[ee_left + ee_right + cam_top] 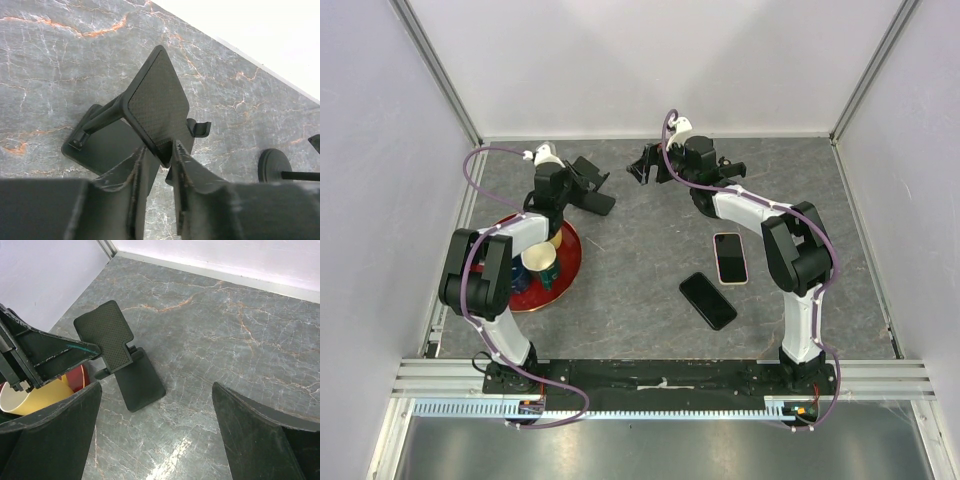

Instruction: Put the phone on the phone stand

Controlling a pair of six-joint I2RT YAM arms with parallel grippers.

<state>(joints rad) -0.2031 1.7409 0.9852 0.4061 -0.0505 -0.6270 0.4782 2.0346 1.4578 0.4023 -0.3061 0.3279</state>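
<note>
Near: black phone [708, 300] flat on table; pink-cased phone [730, 258] just beyond, neither held. Far: left gripper [160, 151] pinches plate edge of stand [157, 100]; right gripper [156, 395] spread wide, empty. Step, likely: steadying stand. Next: right arm reaches nearer, picks a phone.

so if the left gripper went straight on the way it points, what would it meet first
the phone stand: its tilted plate's lower edge sits between the left gripper's fingers, seemingly pinched, though depth is unclear

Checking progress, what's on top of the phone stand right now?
Nothing: the phone stand has a bare textured plate, with left fingers gripping its lower corner, which they cover.
</note>
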